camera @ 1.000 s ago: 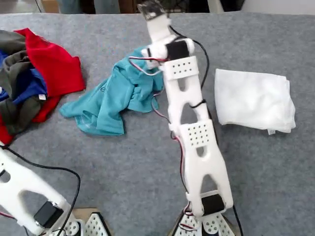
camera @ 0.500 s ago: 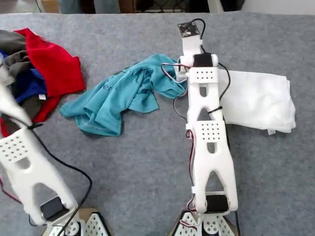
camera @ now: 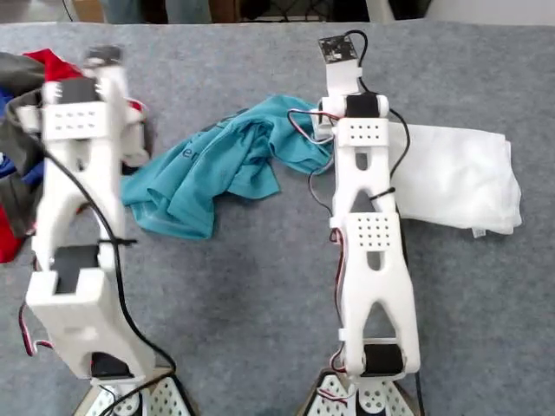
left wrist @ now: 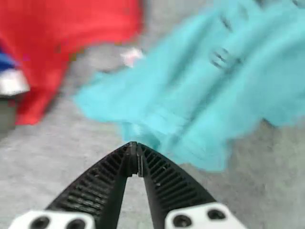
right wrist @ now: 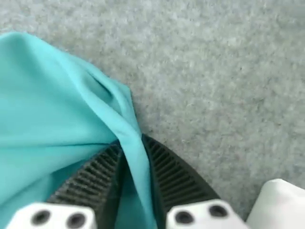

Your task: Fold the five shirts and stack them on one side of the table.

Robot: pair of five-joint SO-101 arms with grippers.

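Note:
A crumpled teal shirt (camera: pixel 217 165) lies mid-table. My right gripper (right wrist: pixel 131 143) is shut on a fold of the teal shirt (right wrist: pixel 47 95) at its edge nearest the white shirt (right wrist: pixel 281 200). That white shirt (camera: pixel 460 178) lies folded on the right side of the table. At the left, a heap of red (camera: pixel 52 62), blue and dark shirts is partly hidden under my left arm (camera: pixel 78 173). My left gripper (left wrist: pixel 135 148) is shut on nothing and hangs above grey table just off the teal shirt's (left wrist: pixel 214 81) other edge, with the red shirt (left wrist: pixel 62 33) beyond.
Grey felt table (camera: pixel 225 295) lies bare in front of the shirts, between the two arm bases. Loose cables run along both arms. The table's far edge (camera: pixel 199 24) is just behind the shirts.
My left arm has swung up from the near-left corner to over the shirt heap beside the teal shirt. My right gripper dragged the teal shirt's edge right toward the white shirt, then held still.

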